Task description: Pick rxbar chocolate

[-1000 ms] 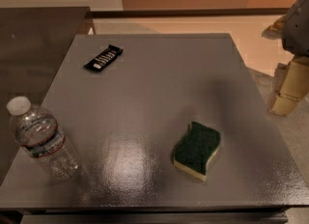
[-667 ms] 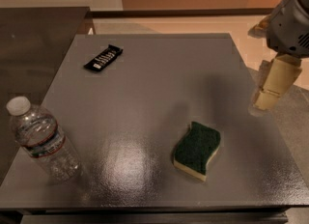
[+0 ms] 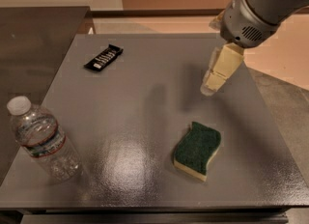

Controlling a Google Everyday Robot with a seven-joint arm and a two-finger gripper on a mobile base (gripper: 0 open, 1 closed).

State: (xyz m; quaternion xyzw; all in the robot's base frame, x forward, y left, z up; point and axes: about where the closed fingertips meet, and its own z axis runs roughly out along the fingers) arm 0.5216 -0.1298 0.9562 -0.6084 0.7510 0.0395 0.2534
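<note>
One glossy grey worktop [image 3: 145,112] fills the view, with a darker counter [image 3: 38,25] on its left and pale tan floor [image 3: 285,59] beyond. One grey arm [image 3: 260,6] reaches in from the upper right. Its cream hand [image 3: 208,89] hangs over the worktop's right half, its fingers apart. One clear bottle [image 3: 41,141] is at front left, one green sponge [image 3: 197,149] at front right. One black rxbar [image 3: 103,57] lies flat at back left, well apart from the hand.
</note>
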